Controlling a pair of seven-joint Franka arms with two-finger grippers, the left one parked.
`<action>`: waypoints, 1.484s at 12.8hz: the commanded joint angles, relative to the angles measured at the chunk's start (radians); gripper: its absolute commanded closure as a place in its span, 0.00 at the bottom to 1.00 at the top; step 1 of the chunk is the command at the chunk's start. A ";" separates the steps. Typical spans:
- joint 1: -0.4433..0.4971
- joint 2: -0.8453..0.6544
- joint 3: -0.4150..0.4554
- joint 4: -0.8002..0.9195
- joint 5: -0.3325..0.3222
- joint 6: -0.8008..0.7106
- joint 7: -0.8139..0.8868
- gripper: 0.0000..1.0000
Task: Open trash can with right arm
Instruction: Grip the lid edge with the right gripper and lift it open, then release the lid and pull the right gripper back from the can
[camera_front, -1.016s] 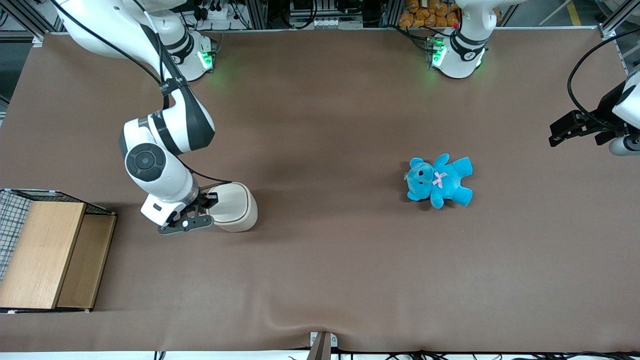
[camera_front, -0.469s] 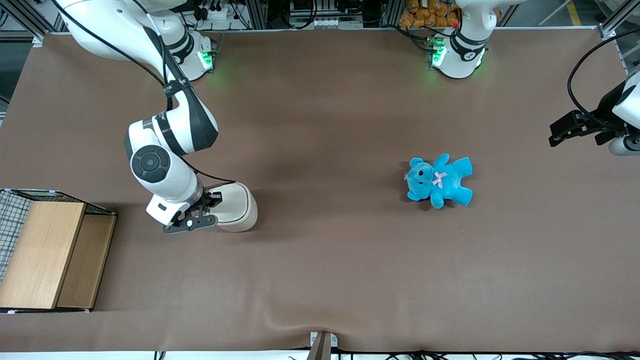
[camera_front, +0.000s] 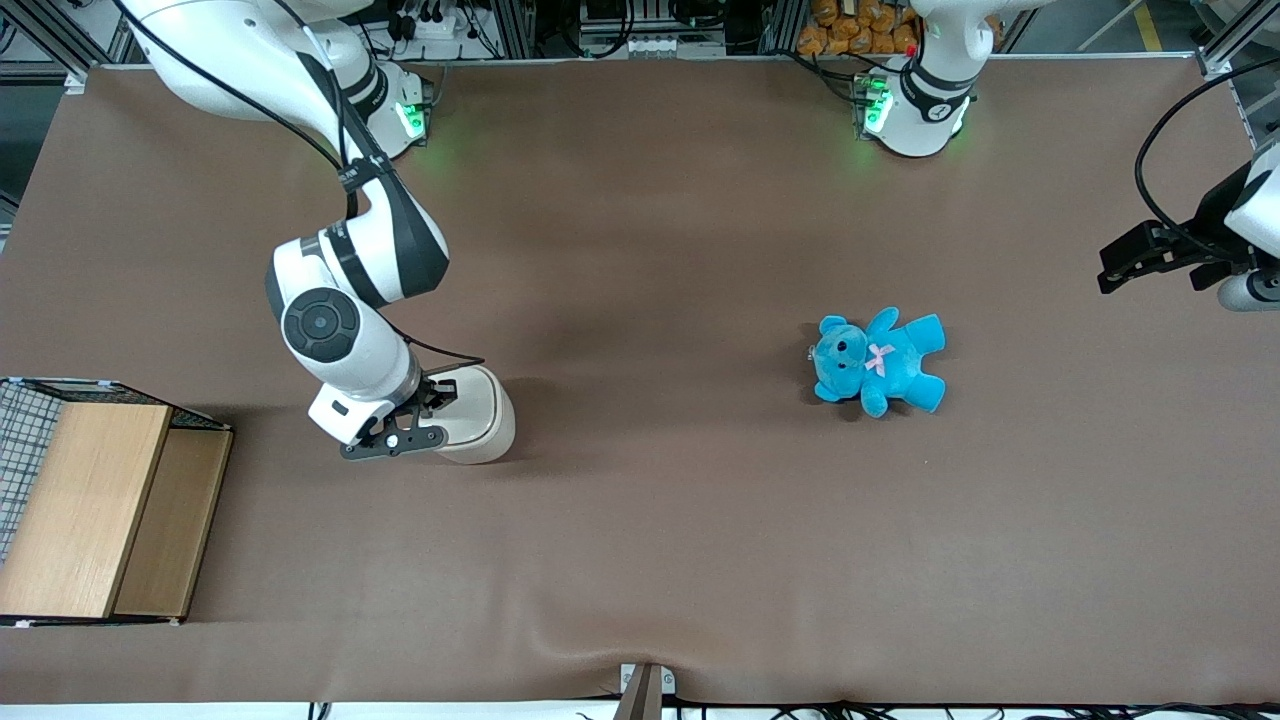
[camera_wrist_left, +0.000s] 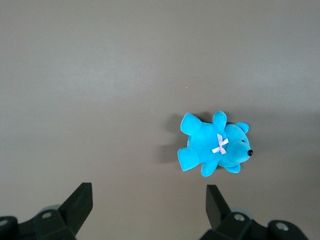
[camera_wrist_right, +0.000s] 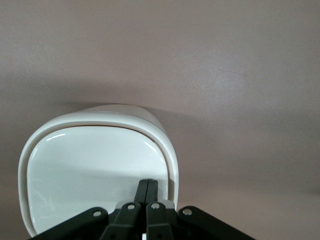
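Fingers (camera_wrist_right: 148, 192) of the right arm's (camera_front: 345, 270) gripper (camera_wrist_right: 148, 189) are pressed together, tips side by side with no gap, and nothing is held between them. They lie over the lid (camera_wrist_right: 95, 175) of the trash can (camera_front: 478, 413), at the lid's rim (camera_wrist_right: 172, 165); whether the tips touch the lid cannot be told. In the front view the gripper (camera_front: 425, 410) sits at the can's nine o'clock edge, toward the working arm's end of the desk (camera_front: 650, 520), with the wrist covering that part of the can.

One trash can stands on the desk, upright, its lid down; a thin tan line shows along the lid's seam in the right wrist view. Its inside is hidden.

One blue teddy bear (camera_front: 878, 361) with a pink bow lies flat on the desk at about three o'clock from the can, well apart from it, toward the parked arm's end. It also shows in the left wrist view (camera_wrist_left: 215, 150).

One wooden box (camera_front: 95, 510) with wire mesh sits at the desk's edge at about eight o'clock from the can, nearer to the front camera. Nothing can be seen in it from here
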 joint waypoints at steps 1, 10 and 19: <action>-0.002 0.001 0.004 -0.031 0.012 0.039 0.013 1.00; 0.002 -0.086 0.007 0.050 0.043 -0.124 0.017 0.82; -0.056 -0.393 -0.151 0.148 0.203 -0.436 -0.031 0.00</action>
